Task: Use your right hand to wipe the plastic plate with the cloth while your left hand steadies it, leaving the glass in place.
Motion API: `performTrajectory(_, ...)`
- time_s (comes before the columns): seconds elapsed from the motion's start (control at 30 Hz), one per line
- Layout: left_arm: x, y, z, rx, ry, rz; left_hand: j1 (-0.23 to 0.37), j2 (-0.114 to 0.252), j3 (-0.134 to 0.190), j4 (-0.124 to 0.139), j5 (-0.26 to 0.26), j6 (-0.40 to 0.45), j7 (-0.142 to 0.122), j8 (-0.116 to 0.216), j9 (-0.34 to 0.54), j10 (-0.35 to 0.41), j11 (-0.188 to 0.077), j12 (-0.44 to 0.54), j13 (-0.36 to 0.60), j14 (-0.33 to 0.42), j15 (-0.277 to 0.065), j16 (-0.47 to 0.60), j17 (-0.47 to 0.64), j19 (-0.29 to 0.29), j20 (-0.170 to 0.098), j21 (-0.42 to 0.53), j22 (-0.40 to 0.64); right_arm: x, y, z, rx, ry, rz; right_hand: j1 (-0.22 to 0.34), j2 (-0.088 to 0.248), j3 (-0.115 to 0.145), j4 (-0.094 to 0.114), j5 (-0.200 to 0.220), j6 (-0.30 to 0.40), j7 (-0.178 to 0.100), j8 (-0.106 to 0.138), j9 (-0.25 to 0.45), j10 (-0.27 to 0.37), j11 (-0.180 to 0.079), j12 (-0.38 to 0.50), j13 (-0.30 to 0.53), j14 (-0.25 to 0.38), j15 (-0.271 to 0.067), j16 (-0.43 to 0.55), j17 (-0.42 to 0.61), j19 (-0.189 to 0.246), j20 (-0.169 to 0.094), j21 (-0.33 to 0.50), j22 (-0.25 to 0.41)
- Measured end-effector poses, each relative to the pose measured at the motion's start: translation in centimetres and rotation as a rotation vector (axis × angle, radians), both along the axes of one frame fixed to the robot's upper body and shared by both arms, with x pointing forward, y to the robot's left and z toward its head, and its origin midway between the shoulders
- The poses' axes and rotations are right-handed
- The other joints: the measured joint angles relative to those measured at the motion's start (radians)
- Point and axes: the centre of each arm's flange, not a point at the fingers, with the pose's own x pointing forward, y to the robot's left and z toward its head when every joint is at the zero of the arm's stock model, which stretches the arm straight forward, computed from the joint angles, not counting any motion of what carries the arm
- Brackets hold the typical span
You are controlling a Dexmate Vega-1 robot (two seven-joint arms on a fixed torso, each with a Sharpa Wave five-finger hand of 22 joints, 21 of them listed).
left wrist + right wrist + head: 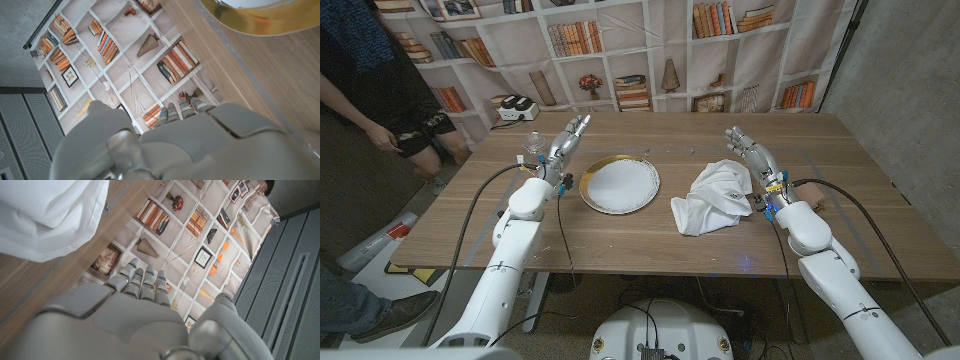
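Both hands empty, fingers apart: left hand by plate, right hand by cloth.

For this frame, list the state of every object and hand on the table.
White plastic plate with gold rim: flat on table, untouched.
White cloth: crumpled, not held.
Clear glass: upright beside left hand.
Left hand: open, empty.
Right hand: open, empty, beside cloth.
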Motion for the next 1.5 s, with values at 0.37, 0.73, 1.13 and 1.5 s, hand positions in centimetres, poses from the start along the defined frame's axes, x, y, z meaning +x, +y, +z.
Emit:
performTrajectory(0.37,0.1,-0.7,-0.1,0.030,0.006,0.009,0.004,0.004,0.004,-0.004,-0.005,0.000,0.000,-0.006,0.000,0.000,0.000,-0.008,0.000,0.000,0.000,-0.005,0.000,-0.004,0.004,-0.002,0.000,-2.1,0.0,-0.3,-0.097,-0.010,-0.054,0.017,-0.001,0.000,-0.009,0.000,-0.005,-0.005,0.000,0.000,0.000,0.000,-0.007,0.000,0.001,-0.001,0.000,0.000,0.016,0.005,0.000,0.000)
performTrajectory(0.73,-0.1,-1.7,-0.2,0.021,-0.001,0.007,0.022,0.004,0.004,-0.004,-0.008,0.005,-0.005,-0.006,0.000,0.003,-0.003,-0.008,0.000,0.000,0.000,-0.005,0.000,-0.004,0.004,-0.002,0.000,-3.4,-0.3,-0.3,-0.196,-0.046,-0.168,0.026,0.000,0.004,-0.013,0.000,-0.005,-0.005,-0.004,0.000,0.000,0.000,-0.007,0.000,-0.002,-0.005,-0.004,0.000,0.016,0.005,0.000,0.000)
performTrajectory(1.13,-0.4,-2.4,-0.5,0.019,-0.008,0.010,0.022,0.004,0.004,-0.004,-0.013,0.013,-0.005,-0.006,0.000,0.003,-0.003,-0.015,0.000,0.005,-0.005,-0.005,0.000,-0.004,0.004,-0.002,0.000,-4.2,0.3,-0.4,-0.322,-0.089,-0.284,0.045,0.008,0.009,-0.025,0.000,-0.014,-0.007,-0.005,0.000,-0.004,-0.004,-0.015,0.005,-0.002,-0.005,-0.004,0.000,0.016,0.005,-0.004,0.000)
performTrajectory(1.5,-0.7,-2.6,-0.5,0.017,-0.012,0.014,0.022,0.004,0.007,-0.007,-0.017,0.021,-0.014,-0.012,0.000,0.013,-0.013,-0.015,0.000,0.008,-0.008,-0.005,0.000,-0.004,0.004,-0.006,0.000,-4.7,0.9,-0.1,-0.395,-0.132,-0.347,0.084,-0.006,0.013,-0.052,0.008,-0.010,-0.022,-0.005,0.000,-0.009,-0.009,-0.015,0.005,-0.008,-0.010,-0.008,0.000,0.012,0.001,-0.011,-0.002)
